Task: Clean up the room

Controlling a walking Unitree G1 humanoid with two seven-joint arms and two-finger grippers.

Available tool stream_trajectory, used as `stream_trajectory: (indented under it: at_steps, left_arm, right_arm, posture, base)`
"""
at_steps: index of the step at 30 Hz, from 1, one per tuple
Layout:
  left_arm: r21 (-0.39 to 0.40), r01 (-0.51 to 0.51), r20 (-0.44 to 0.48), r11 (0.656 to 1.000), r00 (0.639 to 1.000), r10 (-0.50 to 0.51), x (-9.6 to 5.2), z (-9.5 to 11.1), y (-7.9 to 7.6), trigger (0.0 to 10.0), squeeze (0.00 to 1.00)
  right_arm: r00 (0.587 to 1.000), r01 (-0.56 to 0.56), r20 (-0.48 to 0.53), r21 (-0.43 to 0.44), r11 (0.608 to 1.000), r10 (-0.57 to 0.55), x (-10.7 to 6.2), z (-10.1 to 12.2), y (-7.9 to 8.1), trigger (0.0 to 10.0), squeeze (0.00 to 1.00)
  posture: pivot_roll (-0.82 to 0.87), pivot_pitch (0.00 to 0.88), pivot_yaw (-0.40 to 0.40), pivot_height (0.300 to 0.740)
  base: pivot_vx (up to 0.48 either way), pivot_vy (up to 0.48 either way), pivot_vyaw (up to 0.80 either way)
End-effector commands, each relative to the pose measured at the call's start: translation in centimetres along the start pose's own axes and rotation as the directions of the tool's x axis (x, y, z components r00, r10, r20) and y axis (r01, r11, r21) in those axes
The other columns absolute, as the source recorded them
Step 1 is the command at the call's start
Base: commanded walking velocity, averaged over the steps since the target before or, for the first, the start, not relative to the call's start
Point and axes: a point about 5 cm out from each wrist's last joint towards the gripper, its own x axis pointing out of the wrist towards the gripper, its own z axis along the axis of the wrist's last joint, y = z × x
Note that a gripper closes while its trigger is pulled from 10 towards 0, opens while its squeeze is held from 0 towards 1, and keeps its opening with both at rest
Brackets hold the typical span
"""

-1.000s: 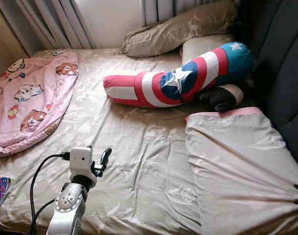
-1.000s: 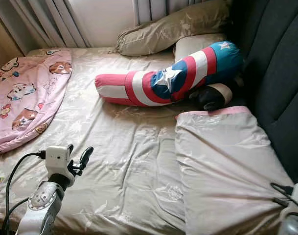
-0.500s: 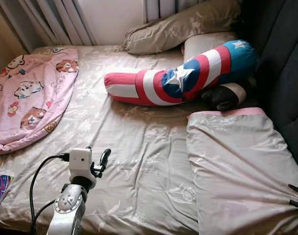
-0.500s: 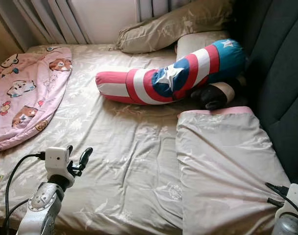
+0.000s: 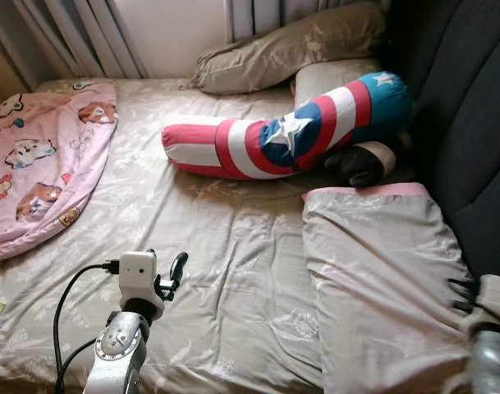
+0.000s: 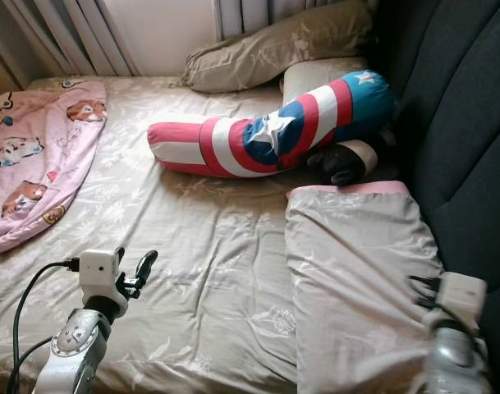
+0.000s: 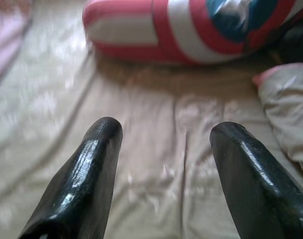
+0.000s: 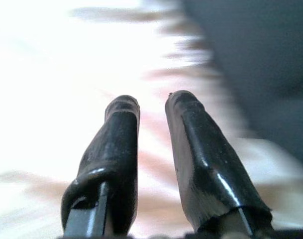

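So the robot's at the bed (image 5: pixel 233 271), looks like it's about to straighten the bedding. Left gripper (image 7: pixel 163 149) hovers low left of the frame over the bare sheet, fingers spread wide, holding nothing. Right gripper (image 8: pixel 151 107) is at the lower right edge over the folded beige blanket (image 5: pixel 381 279), fingers narrow with just a small gap, also empty.

Count: one stars-and-stripes bolster (image 5: pixel 291 135) mid-frame, two beige pillows (image 5: pixel 291 45) at the top, one pink cartoon blanket (image 5: pixel 40 164) upper left, one dark plush thing (image 5: pixel 356 164) tucked under the bolster.

My guess for next: the right gripper draws back toward the robot and to the left, without pinching that folded blanket.
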Motion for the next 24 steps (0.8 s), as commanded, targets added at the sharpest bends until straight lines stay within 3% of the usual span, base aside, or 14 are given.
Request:
stream_trajectory:
  at_steps: [1, 3, 4, 6, 11, 17, 24]
  left_arm:
    - [-0.031, -0.04, -0.061, 0.999, 0.997, 0.038, -0.3, -1.6, 0.7, 10.0, 0.0]
    - [-0.046, -0.072, -0.099, 0.996, 0.993, 0.067, -0.4, -2.6, 1.0, 10.0, 0.0]
    - [-0.046, -0.072, -0.099, 0.996, 0.993, 0.067, -0.4, -2.6, 1.0, 10.0, 0.0]
    - [-0.061, -0.086, -0.16, 0.994, 0.984, 0.075, -0.5, -3.9, 1.1, 10.0, 0.0]
    - [-0.043, -0.073, -0.33, 0.996, 0.942, 0.055, -1.2, -7.2, 1.0, 10.0, 0.0]
    - [0.008, -0.052, -0.521, 0.999, 0.852, 0.049, -3.1, -10.7, 0.5, 10.0, 0.0]
    - [0.061, -0.047, -0.608, 0.997, 0.791, 0.075, -5.1, -12.6, 1.4, 10.0, 0.0]
  right_arm:
    - [0.989, -0.13, -0.073, -0.029, 0.991, 0.128, -0.7, -2.3, 2.2, 10.0, 0.0]
    - [0.969, -0.2, -0.166, -0.079, 0.977, 0.185, -1.4, -4.3, 3.7, 10.0, 0.0]
    - [0.969, -0.2, -0.166, -0.079, 0.977, 0.185, -1.4, -4.3, 3.7, 10.0, 0.0]
    - [0.951, -0.209, -0.234, -0.012, 0.978, 0.201, -2.2, -6.2, 4.7, 10.0, 0.0]
    - [0.921, -0.237, -0.323, -0.016, 0.972, 0.219, -3.4, -8.4, 6.1, 10.0, 0.0]
    - [0.877, -0.316, -0.404, -0.079, 0.945, 0.259, -4.4, -10.0, 7.6, 10.0, 0.0]
    - [0.899, -0.214, -0.385, 0.025, 0.977, 0.207, -4.5, -10.2, 7.5, 10.0, 0.0]
  posture:
    - [0.05, 0.104, 0.023, 0.74]
    - [0.06, 0.101, 0.023, 0.74]
    - [0.06, 0.101, 0.023, 0.74]
    - [0.08, 0.098, 0.027, 0.74]
    - [0.07, 0.086, 0.03, 0.74]
    - [0.06, 0.063, 0.044, 0.74]
    - [0.06, 0.043, 0.046, 0.74]
  base:
    - [0.0, 0.0, 0.0]
    - [0.0, 0.0, 0.0]
    - [0.0, 0.0, 0.0]
    - [0.0, 0.0, 0.0]
    - [0.0, 0.0, 0.0]
    - [0.0, 0.0, 0.0]
    - [0.0, 0.0, 0.0]
